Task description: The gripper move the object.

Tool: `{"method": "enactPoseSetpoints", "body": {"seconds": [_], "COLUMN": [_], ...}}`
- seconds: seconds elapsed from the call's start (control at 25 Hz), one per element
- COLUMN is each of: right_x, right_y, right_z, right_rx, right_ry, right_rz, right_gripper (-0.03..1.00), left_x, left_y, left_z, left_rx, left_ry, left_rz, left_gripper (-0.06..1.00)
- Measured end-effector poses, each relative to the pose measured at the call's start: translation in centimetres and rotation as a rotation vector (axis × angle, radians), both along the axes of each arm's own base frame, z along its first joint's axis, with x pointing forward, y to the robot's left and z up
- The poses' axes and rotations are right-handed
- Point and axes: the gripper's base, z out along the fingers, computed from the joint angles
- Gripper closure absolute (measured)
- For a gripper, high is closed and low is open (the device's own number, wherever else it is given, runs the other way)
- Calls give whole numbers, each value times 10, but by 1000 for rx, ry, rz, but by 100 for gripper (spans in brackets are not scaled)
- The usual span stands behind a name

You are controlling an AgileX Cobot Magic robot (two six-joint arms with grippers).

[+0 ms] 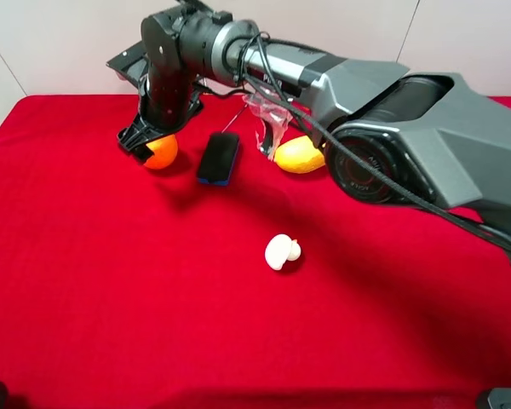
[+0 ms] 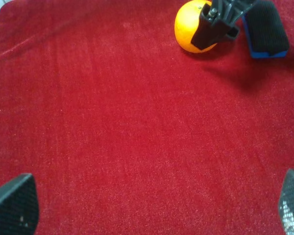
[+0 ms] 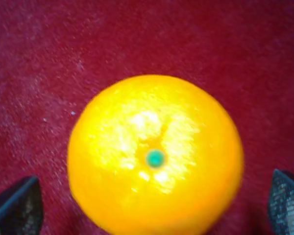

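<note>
The round orange fruit [image 1: 163,153] rests on the red cloth at the back left. My right gripper [image 1: 143,141], a black claw on the bulky arm that reaches across from the right, hangs right over it. In the right wrist view the fruit [image 3: 154,156] fills the middle. The right gripper [image 3: 147,208] is open around it, with one fingertip [image 3: 17,208] on each side and not touching it. The left wrist view shows the fruit [image 2: 188,27] far off, partly behind a right finger [image 2: 213,27]. My left gripper [image 2: 147,210] is open and empty over bare cloth.
A black and blue eraser [image 1: 219,158] lies just right of the fruit and also shows in the left wrist view [image 2: 267,29]. A yellow mango [image 1: 299,155] lies further right, and a clear plastic piece [image 1: 268,119] hangs from my right arm. A white mushroom [image 1: 281,251] sits mid-table.
</note>
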Motion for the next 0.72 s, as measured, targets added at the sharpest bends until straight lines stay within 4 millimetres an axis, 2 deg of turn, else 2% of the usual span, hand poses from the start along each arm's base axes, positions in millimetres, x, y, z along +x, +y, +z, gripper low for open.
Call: {"method": "enactPoseSetpoints", "body": {"seconds": [0.44, 0.72], "right_x": [-8, -16], "right_y": [-19, -30], "right_z": [44, 83], "right_rx": [-112, -120], "right_ry": [42, 36], "right_rz": [28, 47], "right_gripper": [28, 28], "left_x": [0, 0], "left_y": [0, 0], "left_z": [0, 0], "left_rx": [0, 0], "left_ry": [0, 0], "left_rz": [0, 0], "left_gripper": [-3, -3]}}
